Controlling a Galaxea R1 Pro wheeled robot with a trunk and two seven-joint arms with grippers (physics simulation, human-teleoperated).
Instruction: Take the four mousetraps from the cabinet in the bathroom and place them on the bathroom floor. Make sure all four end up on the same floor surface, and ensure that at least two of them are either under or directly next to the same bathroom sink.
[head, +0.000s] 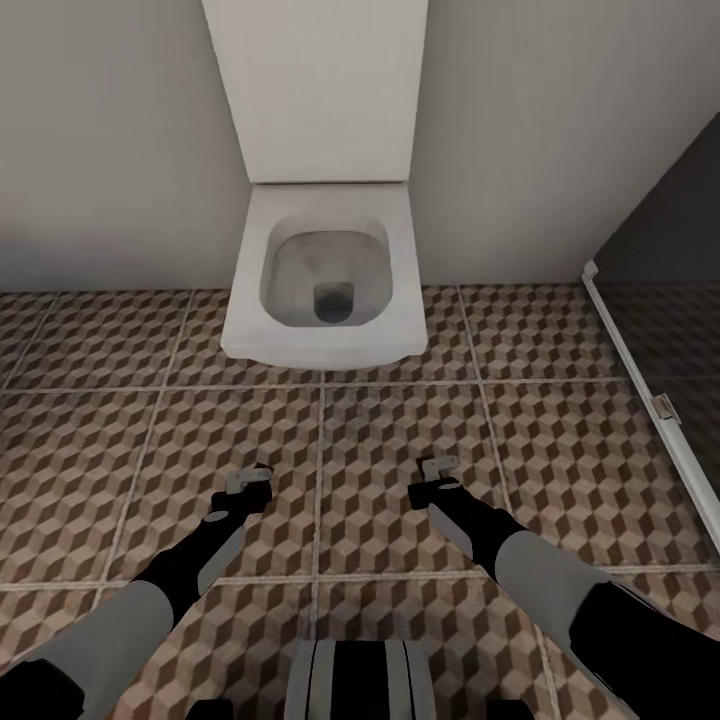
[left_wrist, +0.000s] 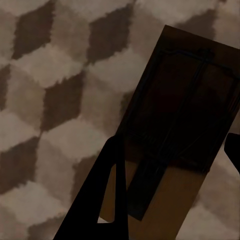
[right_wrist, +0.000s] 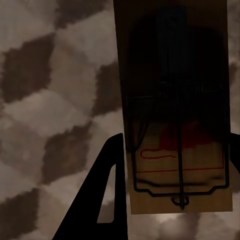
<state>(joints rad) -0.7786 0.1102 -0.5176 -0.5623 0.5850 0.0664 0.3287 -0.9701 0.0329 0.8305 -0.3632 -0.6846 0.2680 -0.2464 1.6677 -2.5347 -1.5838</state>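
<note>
Two arms reach forward over the tiled floor (head: 560, 440), cube pattern, pale grout lines. Largest thing ahead: white wall-hung toilet (head: 325, 275), bowl open, tank panel (head: 318, 90) flat against the grey wall (head: 110, 140). It sits dead centre between the two grippers, well apart from both. Far right: glass shower screen (head: 660, 300) with a white bottom rail (head: 650, 400) running diagonally toward the robot; it closes off that side. Left side is bare tile up to the wall. Open floor between the gripper tips and the toilet front edge.

Left gripper (head: 250, 478) low over the tile, near a grout line. Left wrist view: a mousetrap (left_wrist: 180, 130) sits between the dark fingers (left_wrist: 100, 200), long axis tilted diagonally against the finger line, wire frame visible, mostly in shadow. Looks pinched; contact on the far finger is cut off at the frame edge.

Right gripper (head: 440, 470) same height, just right of the centre grout line. Right wrist view: second mousetrap (right_wrist: 175, 110) held between the fingers (right_wrist: 102, 200), long axis running along them, red mark and wire loop toward the camera end.
</note>
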